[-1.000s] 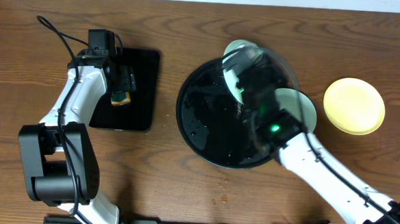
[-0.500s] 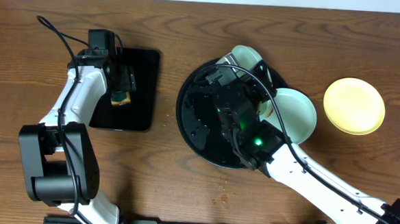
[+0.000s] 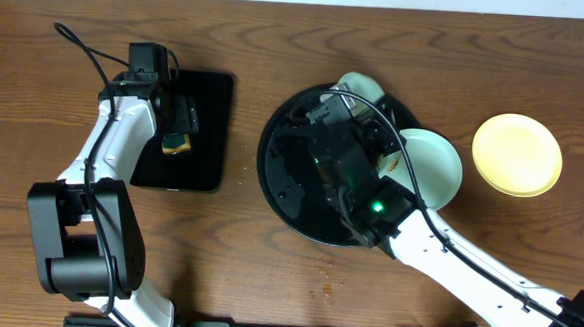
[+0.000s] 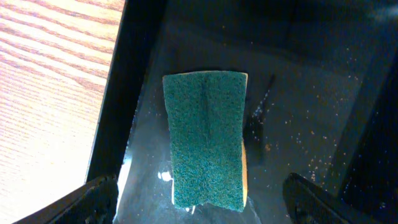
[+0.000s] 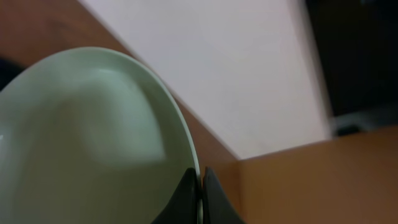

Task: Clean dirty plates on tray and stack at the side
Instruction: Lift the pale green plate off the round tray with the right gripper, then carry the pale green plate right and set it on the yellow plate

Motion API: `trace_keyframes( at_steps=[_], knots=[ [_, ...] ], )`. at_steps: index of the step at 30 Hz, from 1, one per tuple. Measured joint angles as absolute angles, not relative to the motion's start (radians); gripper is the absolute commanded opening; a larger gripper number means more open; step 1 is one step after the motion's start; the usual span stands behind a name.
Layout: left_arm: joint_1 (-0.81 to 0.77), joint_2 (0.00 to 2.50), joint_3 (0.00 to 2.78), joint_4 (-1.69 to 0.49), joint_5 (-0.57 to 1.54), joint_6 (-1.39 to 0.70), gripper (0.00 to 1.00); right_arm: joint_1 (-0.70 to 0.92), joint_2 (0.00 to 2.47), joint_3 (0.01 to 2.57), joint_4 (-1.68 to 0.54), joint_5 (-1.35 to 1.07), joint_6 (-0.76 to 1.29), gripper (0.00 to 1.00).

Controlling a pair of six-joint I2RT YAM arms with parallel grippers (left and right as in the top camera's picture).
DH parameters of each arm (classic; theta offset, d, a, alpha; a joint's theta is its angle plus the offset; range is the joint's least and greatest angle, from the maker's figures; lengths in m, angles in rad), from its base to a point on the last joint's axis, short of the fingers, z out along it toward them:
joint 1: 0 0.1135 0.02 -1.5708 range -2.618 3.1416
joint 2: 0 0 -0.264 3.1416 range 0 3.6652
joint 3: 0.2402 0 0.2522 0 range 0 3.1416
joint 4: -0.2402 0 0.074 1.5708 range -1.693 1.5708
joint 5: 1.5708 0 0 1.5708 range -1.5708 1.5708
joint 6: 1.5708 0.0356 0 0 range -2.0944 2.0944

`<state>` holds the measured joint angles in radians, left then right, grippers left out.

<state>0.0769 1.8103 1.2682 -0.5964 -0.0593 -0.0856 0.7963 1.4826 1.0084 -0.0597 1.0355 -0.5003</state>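
The right arm [image 3: 438, 241] has shifted slightly over the tray [image 3: 281, 178]. The right gripper [image 5: 200, 190] clamps a pale blue-white plate [image 5: 93, 143] by its rim at the tray's far edge. A second pale plate [image 3: 434, 166] overlaps the tray's right rim, and the yellow plate [image 3: 517, 155] lies beside it. The left gripper [image 4: 202, 202], fingers apart, hovers over a green sponge [image 4: 207, 143].
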Motion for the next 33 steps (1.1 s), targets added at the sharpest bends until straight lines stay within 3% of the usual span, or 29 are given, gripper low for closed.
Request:
trace_keyframes(
  at_steps=[7,13,16,24,31,32,33],
  knots=[
    [0.077,1.81,1.268,-0.595,-0.059,-0.086,0.84,0.584,1.483,1.011,-0.221,0.595,-0.214,0.01],
    [0.077,1.81,1.268,-0.596,-0.059,-0.086,0.85,0.199,1.483,1.011,-0.241,0.105,0.02,0.01],
    [0.077,1.81,1.268,-0.596,-0.059,-0.086,0.84,-0.012,1.483,1.011,-0.245,-0.028,0.094,0.01],
    [0.077,1.81,1.268,-0.596,-0.059,-0.085,0.85,-0.467,1.483,1.012,-0.281,-0.141,0.171,0.01],
    [0.077,1.81,1.268,-0.596,-0.059,-0.086,0.85,-0.649,1.483,1.012,-0.286,-0.154,0.181,0.01],
    [0.077,1.81,1.268,-0.596,-0.059,-0.086,0.85,-0.654,1.483,1.012,-0.287,-0.154,0.183,0.02],
    [0.077,1.81,1.268,-0.596,-0.059,-0.085,0.85,-0.659,1.483,1.012,-0.293,-0.158,0.184,0.1]
  ],
)
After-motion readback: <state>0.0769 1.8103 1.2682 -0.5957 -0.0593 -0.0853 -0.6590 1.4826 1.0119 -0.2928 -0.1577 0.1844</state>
